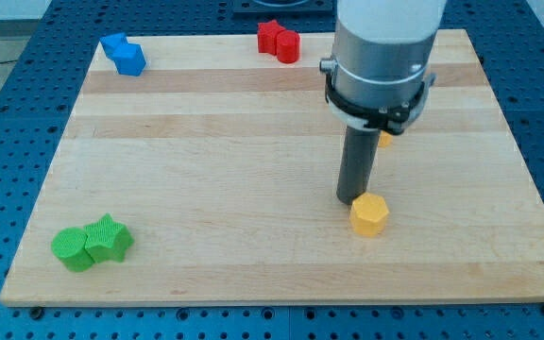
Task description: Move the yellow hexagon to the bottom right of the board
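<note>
A yellow hexagon (pixel 369 213) lies on the wooden board (pixel 253 189), right of centre and toward the view's bottom. My tip (pixel 350 199) stands just at the hexagon's upper left, touching or nearly touching it. A second yellow block (pixel 384 139) peeks out behind the arm's grey body, mostly hidden; its shape cannot be made out.
Two blue blocks (pixel 124 54) sit together at the board's top left. Two red blocks (pixel 279 41) sit together at the top edge, centre. Two green blocks (pixel 91 243), one a star, sit together at the bottom left.
</note>
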